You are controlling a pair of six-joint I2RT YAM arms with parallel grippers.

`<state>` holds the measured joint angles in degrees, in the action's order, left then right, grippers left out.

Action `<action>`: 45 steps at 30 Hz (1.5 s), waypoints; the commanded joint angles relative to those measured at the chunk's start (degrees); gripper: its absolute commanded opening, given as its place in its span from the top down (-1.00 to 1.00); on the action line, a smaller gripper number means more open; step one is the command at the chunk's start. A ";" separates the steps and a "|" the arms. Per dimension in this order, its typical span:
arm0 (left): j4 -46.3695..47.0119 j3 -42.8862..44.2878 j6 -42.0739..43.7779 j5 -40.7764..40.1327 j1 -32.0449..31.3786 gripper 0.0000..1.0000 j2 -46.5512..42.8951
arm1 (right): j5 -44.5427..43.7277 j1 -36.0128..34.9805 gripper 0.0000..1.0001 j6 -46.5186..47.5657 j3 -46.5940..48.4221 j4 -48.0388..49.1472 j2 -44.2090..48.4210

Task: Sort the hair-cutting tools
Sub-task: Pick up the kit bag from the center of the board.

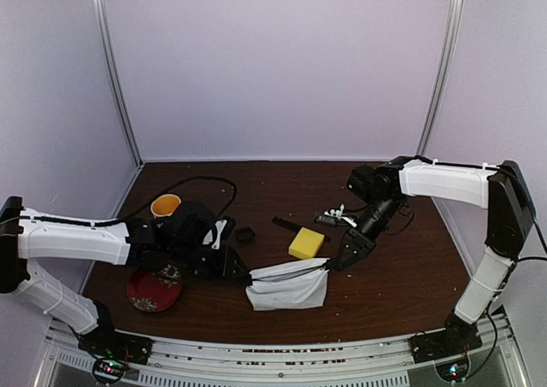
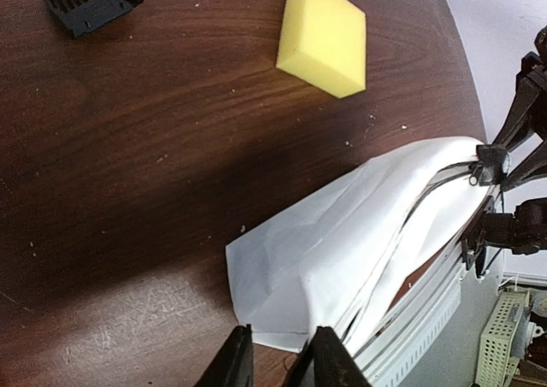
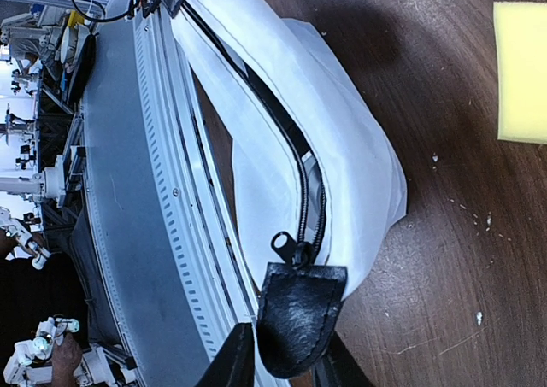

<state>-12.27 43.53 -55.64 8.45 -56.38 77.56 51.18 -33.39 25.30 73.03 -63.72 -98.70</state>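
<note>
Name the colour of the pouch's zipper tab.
Black; the zipper tab shows best in the right wrist view.

Both arms point(image 1: 73, 237) wear white shells, black joints, thin black cables.

Top cam: high behind the arm bases, looking down and forward over the whole surface point(image 1: 410, 267). Wrist cams: close, low, behind left gripper point(image 2: 282, 366) facing right, behind right gripper point(image 3: 286, 361) facing left. All three share pouch point(image 1: 289, 289) and sponge point(image 1: 306, 243).

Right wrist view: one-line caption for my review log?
Right gripper pinches the black end tab of the white pouch; yellow sponge block at frame edge.
</note>
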 commanded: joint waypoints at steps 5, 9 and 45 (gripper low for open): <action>2.58 0.98 -1.65 4.23 0.66 0.35 -2.23 | 2.08 0.16 0.54 0.01 2.00 -0.71 -1.65; 1.66 0.78 -2.39 4.76 0.66 0.32 -3.06 | 2.17 0.16 0.36 -0.28 2.22 -0.55 -1.96; -8.69 -0.53 1.93 5.45 6.69 1.00 -9.42 | 5.60 2.97 1.00 1.65 5.85 -4.26 -4.54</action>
<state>-16.21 43.46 -57.39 17.65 -52.31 73.56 54.54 -32.58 25.78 77.65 -66.46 -103.83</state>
